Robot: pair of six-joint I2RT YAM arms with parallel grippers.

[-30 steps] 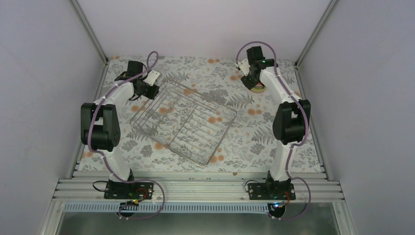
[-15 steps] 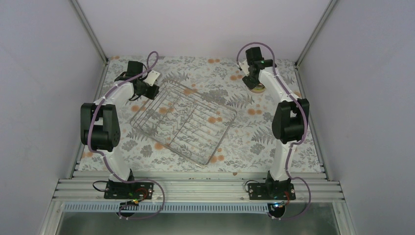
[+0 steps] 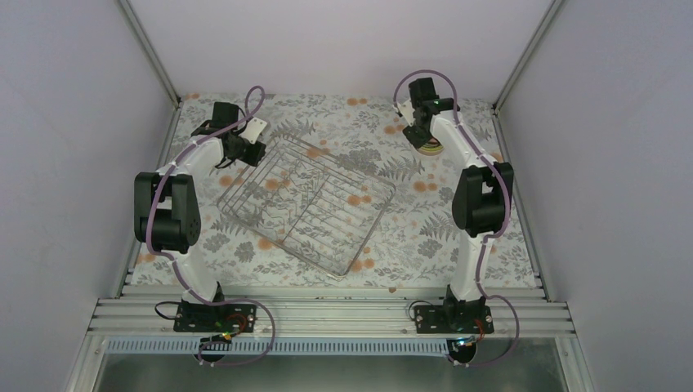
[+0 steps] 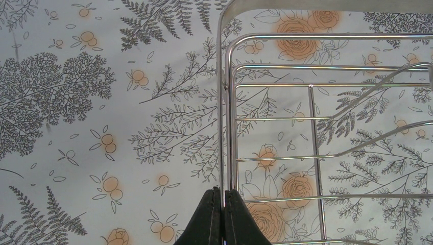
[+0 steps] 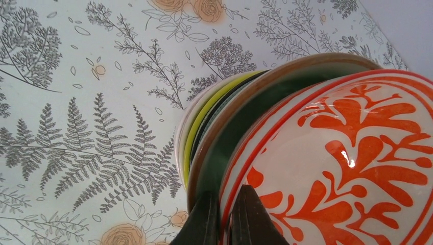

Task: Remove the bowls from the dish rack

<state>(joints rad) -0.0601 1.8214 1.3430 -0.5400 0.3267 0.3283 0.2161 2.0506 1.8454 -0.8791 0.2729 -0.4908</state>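
Observation:
The silver wire dish rack (image 3: 369,233) lies slantwise mid-table with no bowls in it. My left gripper (image 3: 248,150) is at its far-left corner, shut on the rack's rim wire (image 4: 223,102), fingertips (image 4: 212,196) pinching it. At least five bowls are nested on the table at the far right (image 3: 431,148). The white bowl with orange-red pattern (image 5: 327,153) sits inside a green bowl with a brownish rim (image 5: 230,127), which sits in the yellow-green bowl (image 5: 196,127). My right gripper (image 5: 226,193) is shut on the patterned bowl's rim; in the top view the right gripper (image 3: 421,135) hides most of the stack.
The floral tablecloth (image 3: 425,237) covers the table. Grey walls close in the left, right and back sides. The bowl stack stands near the far-right corner post (image 3: 500,102). An aluminium rail (image 3: 327,314) runs along the near edge.
The right arm's elbow has shifted slightly to the left while its gripper stays at the bowl stack. The left arm and rack have not moved.

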